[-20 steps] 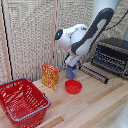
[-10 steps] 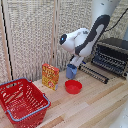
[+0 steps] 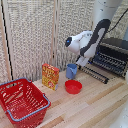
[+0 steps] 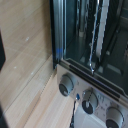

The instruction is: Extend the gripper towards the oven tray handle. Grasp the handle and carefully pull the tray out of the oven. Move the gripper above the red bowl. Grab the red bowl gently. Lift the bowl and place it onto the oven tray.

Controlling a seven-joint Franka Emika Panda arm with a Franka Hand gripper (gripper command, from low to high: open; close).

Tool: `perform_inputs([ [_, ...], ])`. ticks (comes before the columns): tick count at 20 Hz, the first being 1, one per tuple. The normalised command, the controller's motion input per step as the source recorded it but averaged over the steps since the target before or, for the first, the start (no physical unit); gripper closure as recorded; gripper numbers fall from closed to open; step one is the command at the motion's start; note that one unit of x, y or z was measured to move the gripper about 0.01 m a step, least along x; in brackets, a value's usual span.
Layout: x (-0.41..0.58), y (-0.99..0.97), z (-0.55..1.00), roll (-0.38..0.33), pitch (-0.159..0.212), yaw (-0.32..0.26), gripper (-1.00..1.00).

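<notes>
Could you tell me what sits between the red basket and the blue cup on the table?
In the exterior view, an upright yellow and red box stands between the red basket and the blue cup.

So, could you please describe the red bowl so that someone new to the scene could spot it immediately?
Start at the big red mesh basket on the wooden table, then look toward the exterior view's right. The red bowl sits in front of the blue cup, beside the yellow box. It alone is small, shallow, round and glossy red.
</notes>
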Motion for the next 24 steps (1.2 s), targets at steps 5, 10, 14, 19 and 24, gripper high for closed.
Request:
perform_inputs([
  [5, 0.006, -0.73, 0.17, -0.116, 0.057, 0.001, -1.00],
  [10, 0.000, -0.68, 0.17, -0.013, 0.055, 0.000, -1.00],
  [14, 0.000, -0.67, 0.12, 0.000, 0.048, 0.007, -1.00],
  [19, 0.000, -0.59, 0.05, 0.000, 0.041, 0.031, -1.00],
  [24, 0.019, -0.31, 0.01, 0.001, 0.017, 0.004, 1.00],
])
